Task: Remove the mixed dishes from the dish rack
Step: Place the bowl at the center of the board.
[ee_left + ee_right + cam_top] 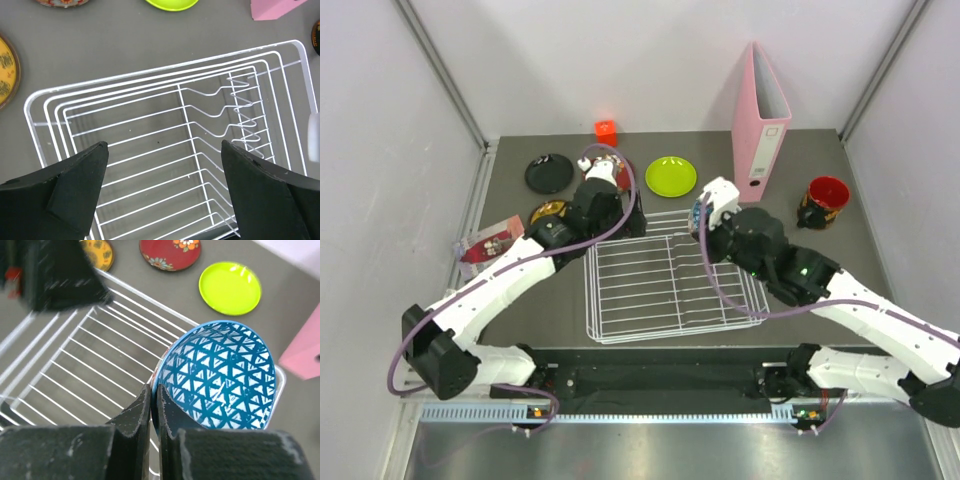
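The right gripper (153,392) is clamped on the rim of the blue-white patterned bowl (220,375), with its two fingers (137,415) pressed together and the bowl's wall pinched between them. In the right wrist view the bowl stands tilted on edge at about 2 o'clock from the fingertips. Its patterned inside faces the camera, and it sits over the far right corner of the dish rack (90,347). Whether its lower edge touches the wires I cannot tell. From above, the bowl is mostly hidden under that gripper, and only a blue sliver seems to show at the gripper's 9 o'clock side.

The left gripper (163,150) hangs above the rack with its jaws spread wide, holding nothing. In its wrist view the gap between them shows only white wires and the upright dividers.

Read from the rack's centre in the top view, the lime green plate (671,176) lies at 12 o'clock. The dark red patterned plate (170,251) is at 11 o'clock, partly under the left arm. The black plate (549,173) and the gold patterned plate (549,212) are at about 10 o'clock, and the red-and-dark cup (823,200) is at 2 o'clock. All of them rest on the table (795,170) outside the rack. A pink binder (760,120) stands upright at 1 o'clock, between the lime green plate and the cup. A small orange-red cube (606,130) sits beyond the dark red patterned plate, near the table's far edge.
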Motion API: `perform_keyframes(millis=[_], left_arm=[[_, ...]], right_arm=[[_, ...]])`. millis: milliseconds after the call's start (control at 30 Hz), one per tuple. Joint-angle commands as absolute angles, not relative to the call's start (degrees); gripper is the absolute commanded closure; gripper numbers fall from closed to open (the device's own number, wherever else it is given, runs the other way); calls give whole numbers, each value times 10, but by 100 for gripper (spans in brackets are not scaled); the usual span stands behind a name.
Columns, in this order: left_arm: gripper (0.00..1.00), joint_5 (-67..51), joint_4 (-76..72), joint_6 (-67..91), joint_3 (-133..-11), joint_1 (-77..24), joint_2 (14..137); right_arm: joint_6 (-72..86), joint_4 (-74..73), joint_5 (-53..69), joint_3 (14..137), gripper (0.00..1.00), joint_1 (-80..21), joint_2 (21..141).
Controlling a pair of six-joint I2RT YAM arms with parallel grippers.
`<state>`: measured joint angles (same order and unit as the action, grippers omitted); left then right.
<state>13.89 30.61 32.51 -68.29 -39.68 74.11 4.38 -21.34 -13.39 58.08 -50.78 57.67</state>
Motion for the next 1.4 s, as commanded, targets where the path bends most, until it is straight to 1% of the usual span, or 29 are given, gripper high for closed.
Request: perform_keyframes(millis=[0, 100, 133, 167, 333, 367, 467, 500, 567, 667, 867, 1033, 1133, 1167, 1233, 1267, 1300, 1367], left_arm=[[1, 96, 298, 303, -705, -366, 725], [1, 24, 280, 289, -719, -334, 729], [1, 8, 285, 276, -743, -326, 734], [1, -34, 291, 265, -757, -317, 741], [1, -85, 368, 171, -879, -314, 795], [2, -92, 373, 164, -889, -314, 800], [6, -197, 357, 150, -904, -314, 812], [10, -254, 353, 149, -904, -315, 821], [13, -292, 352, 145, -904, -319, 831], [14, -298, 355, 125, -883, -339, 834], [12, -271, 374, 73, -849, -402, 814], [12, -256, 382, 58, -834, -424, 806], [18, -256, 383, 55, -824, -426, 804], [24, -255, 382, 55, -821, -429, 804], [32, -246, 386, 52, -815, -430, 802], [40, -242, 387, 50, -813, -432, 803], [45, -230, 388, 48, -811, -432, 803], [52, -222, 393, 47, -810, -433, 808]], right_arm=[[-82, -214, -295, 621, 100, -621, 584], [-116, -229, -324, 627, 100, -665, 594], [-124, -232, -330, 621, 100, -675, 595], [-136, -233, -344, 618, 100, -685, 596], [-156, -241, -355, 592, 100, -734, 587], [-164, -243, -346, 588, 100, -740, 582], [-192, -245, -335, 578, 100, -767, 578], [-199, -249, -337, 579, 100, -779, 580], [-207, -267, -327, 591, 100, -783, 588], [-211, -285, -290, 615, 100, -788, 593], [-210, -321, -225, 650, 100, -792, 599], [-206, -346, -180, 687, 100, -792, 613], [-205, -354, -178, 696, 100, -792, 622], [-206, -354, -178, 696, 100, -793, 623], [-204, -352, -178, 693, 100, -793, 623], [-203, -352, -177, 693, 100, -793, 624], [-203, -352, -178, 692, 100, -793, 623], [-204, -352, -178, 692, 100, -793, 623]])
